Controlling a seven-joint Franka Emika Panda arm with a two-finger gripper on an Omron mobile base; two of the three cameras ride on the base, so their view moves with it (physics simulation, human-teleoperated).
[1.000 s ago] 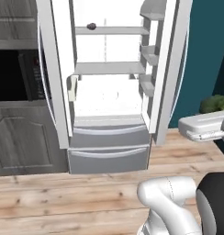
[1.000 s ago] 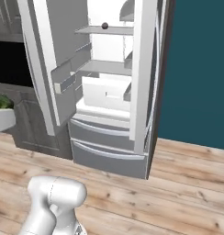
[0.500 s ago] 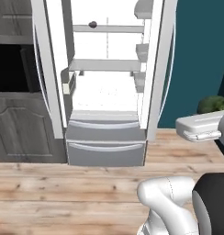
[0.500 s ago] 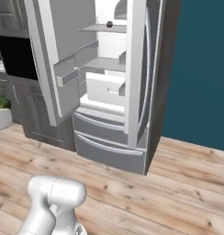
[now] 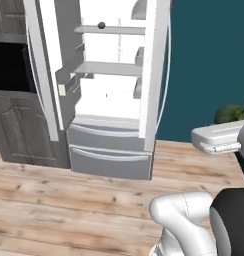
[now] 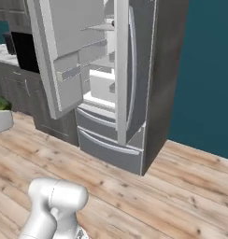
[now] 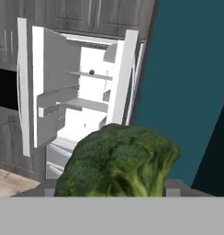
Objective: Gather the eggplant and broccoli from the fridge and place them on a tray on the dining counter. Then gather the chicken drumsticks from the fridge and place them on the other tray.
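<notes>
A big green broccoli head (image 7: 118, 160) sits close in front of the hand camera, with my gripper (image 7: 111, 189) shut on it. Grey fingertips (image 7: 177, 187) show at either side of its base. In the left base view the broccoli (image 5: 231, 113) peeks up behind my white hand (image 5: 219, 139) at the right edge. In the right base view the broccoli (image 6: 0, 103) sits at the left edge. The open fridge (image 5: 110, 95) stands ahead, well apart from the gripper. A small dark round thing (image 5: 101, 24) lies on its upper shelf; I cannot tell what it is.
The fridge's left door (image 6: 64, 56) swings out wide and its right door (image 5: 155, 75) stands open too. Grey cabinets with a dark oven recess (image 5: 11, 67) lie left of the fridge. A teal wall (image 5: 209, 65) runs to the right. Wooden floor (image 6: 181, 186) spreads in front.
The whole scene has shifted: the base has moved, so the fridge now shows more from its right side. The broccoli stays held in the gripper.
</notes>
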